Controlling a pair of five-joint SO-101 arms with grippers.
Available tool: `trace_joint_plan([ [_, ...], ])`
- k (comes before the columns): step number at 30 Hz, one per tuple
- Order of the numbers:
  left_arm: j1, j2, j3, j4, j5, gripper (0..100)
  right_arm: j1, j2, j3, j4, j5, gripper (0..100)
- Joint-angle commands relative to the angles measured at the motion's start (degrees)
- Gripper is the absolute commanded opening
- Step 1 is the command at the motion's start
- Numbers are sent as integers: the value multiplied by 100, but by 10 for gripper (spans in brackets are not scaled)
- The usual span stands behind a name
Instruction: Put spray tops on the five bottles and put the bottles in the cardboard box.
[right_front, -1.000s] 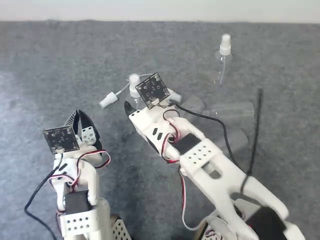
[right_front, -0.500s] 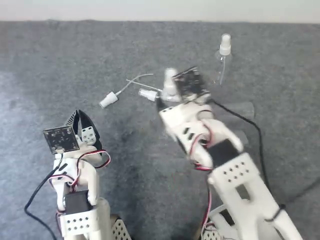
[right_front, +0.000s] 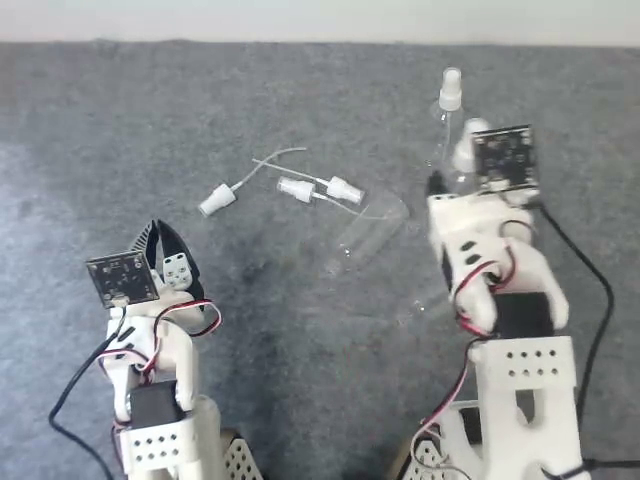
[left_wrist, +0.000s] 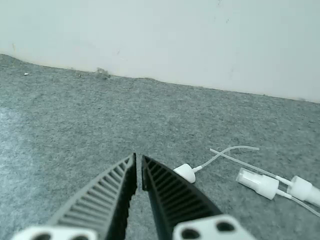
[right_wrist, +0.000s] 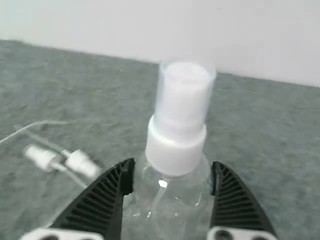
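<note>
Jaws pressed together, the left gripper (left_wrist: 139, 160) holds nothing and sits well to the left of the lying bottle (right_front: 368, 230), the clear uncapped one on its side mid-mat. Three loose spray tops lie left of that bottle and a little beyond it. The first spray top (right_front: 215, 198) is farthest from it, the second spray top (right_front: 296, 188) is nearer, and the third spray top (right_front: 345, 189) is just beside it, with its thin dip tube trailing away from it. Right of the lying bottle, the right gripper (right_wrist: 172, 170) is clamped on the capped bottle (right_wrist: 175, 210), one jaw on each shoulder just under the white fitted top (right_wrist: 180, 115). Whether this bottle rests on the mat cannot be told. A standing capped bottle (right_front: 447, 105) is just beyond it.

The bottles look light, thin-walled and smooth, so they are likely to dent or slide under a hard squeeze. The shoulder below the collar seems the stiffest place to grip. The loose tops look best taken by the white head, since the tubes are likely to bend.
</note>
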Motion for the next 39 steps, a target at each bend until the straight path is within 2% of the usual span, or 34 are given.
trace_joint_plan([
  [1, 0, -105, -57, 35, -62, 12, 541, 84, -70, -514, 185, 132],
  [12, 0, -105, -57, 35, -62, 12, 1226, 1859, -97, -2598, 149, 132],
  [21, 0, -97, -57, 35, -62, 12, 1314, 3222, -141, -4277, 149, 132],
  [25, 0, -97, -57, 35, -62, 12, 1323, 3714, -510, -4462, 70, 132],
  [31, 0, -97, -57, 35, -62, 12, 1446, 4453, -1292, -4409, -563, 132],
  [39, 0, -97, -57, 35, -62, 12, 1508, 4752, -1459, -4462, -589, 132],
])
